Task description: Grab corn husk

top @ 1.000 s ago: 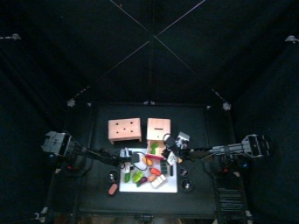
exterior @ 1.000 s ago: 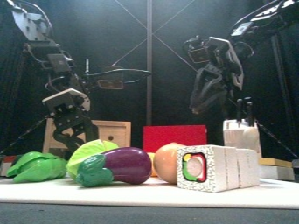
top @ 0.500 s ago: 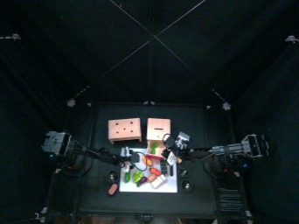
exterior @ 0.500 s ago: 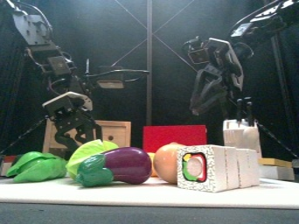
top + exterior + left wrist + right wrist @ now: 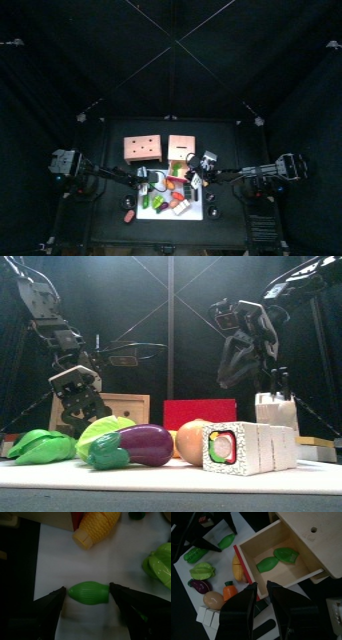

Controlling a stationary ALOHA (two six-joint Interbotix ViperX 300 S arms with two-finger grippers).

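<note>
We take the white mat [image 5: 100, 567] on the small black table as our landmark. On it, near its left end, lies the corn husk, a ribbed green pointed plastic piece [image 5: 89, 593]. Our left gripper [image 5: 89, 601] hangs right over this husk with its two black jaws spread wide, one on either side of it and apart from it, holding nothing. Farther in on the mat we see a yellow plastic corn cob [image 5: 97, 528] and a light green leafy lettuce piece [image 5: 159, 562].

From the front, a purple plastic eggplant [image 5: 139, 444], a pale round onion-like piece [image 5: 194, 439] and a white sushi-roll block [image 5: 245, 448] line the mat's front edge, with a drawer's red front [image 5: 199, 413] behind them.

Our right gripper [image 5: 260, 601] hovers high over the mat's right part, jaws a narrow gap apart and empty. Beyond the mat it sees an open light wooden drawer [image 5: 298, 574] holding two green leaf pieces [image 5: 278, 559].
</note>
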